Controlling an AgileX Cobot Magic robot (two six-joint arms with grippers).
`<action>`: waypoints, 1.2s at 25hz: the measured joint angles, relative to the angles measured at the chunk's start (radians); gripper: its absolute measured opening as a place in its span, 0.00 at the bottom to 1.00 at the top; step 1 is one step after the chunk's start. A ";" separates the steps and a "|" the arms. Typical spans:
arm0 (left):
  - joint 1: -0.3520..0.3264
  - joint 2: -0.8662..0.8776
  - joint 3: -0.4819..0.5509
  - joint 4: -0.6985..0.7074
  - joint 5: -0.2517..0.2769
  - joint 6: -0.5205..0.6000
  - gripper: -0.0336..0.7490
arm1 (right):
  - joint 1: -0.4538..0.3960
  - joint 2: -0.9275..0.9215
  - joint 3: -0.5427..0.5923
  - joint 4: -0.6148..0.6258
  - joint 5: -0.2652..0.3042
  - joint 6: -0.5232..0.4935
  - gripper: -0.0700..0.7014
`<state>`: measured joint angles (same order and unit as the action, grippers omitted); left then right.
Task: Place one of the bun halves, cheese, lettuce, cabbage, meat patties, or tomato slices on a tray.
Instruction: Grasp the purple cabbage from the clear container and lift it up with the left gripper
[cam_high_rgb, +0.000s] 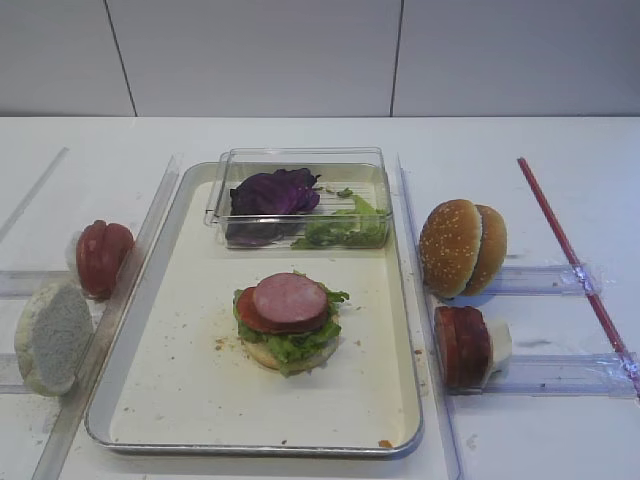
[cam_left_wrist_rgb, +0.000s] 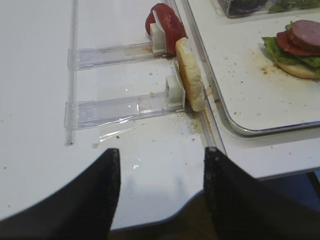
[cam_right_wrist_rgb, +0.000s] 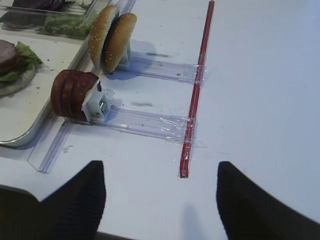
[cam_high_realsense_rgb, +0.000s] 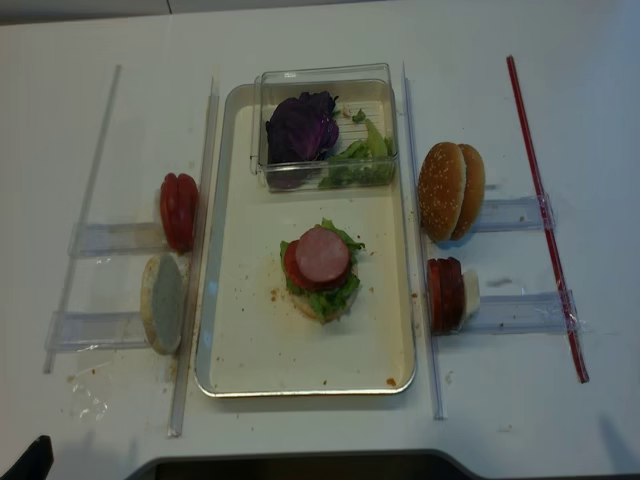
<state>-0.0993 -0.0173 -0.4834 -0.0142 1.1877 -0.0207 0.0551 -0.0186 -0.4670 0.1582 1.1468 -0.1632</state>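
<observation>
On the metal tray (cam_high_rgb: 190, 400) sits a stack: pale bun half, lettuce (cam_high_rgb: 300, 345), tomato slice, pink meat patty (cam_high_rgb: 290, 297) on top. More lettuce (cam_high_rgb: 345, 230) and purple cabbage (cam_high_rgb: 272, 193) lie in the clear box. Left of the tray stand tomato slices (cam_high_rgb: 103, 258) and a pale bun half (cam_left_wrist_rgb: 190, 75). To the right stand sesame bun halves (cam_right_wrist_rgb: 112, 37) and darker red discs (cam_right_wrist_rgb: 72, 92). Cheese is out of view. My left gripper (cam_left_wrist_rgb: 162, 150) is open over bare table near the front edge. My right gripper (cam_right_wrist_rgb: 160, 163) is open, empty, short of a red strip.
Clear plastic rails (cam_left_wrist_rgb: 120, 105) with white blocks hold the upright food on both sides of the tray. A red strip (cam_high_rgb: 570, 255) is taped along the right. The clear box (cam_high_rgb: 300, 160) takes up the tray's far end. Crumbs dot the tray floor.
</observation>
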 joint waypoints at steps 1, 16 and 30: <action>0.000 0.000 0.000 0.000 0.000 0.000 0.50 | 0.000 0.000 0.000 0.000 0.000 0.000 0.74; 0.000 0.000 0.000 0.000 0.000 0.000 0.50 | 0.000 0.000 0.000 0.000 0.000 0.002 0.74; 0.000 0.000 0.000 0.000 0.000 -0.021 0.50 | 0.000 0.000 0.000 0.000 0.000 0.004 0.74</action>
<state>-0.0993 -0.0173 -0.4834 -0.0142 1.1877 -0.0415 0.0551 -0.0186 -0.4670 0.1582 1.1468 -0.1588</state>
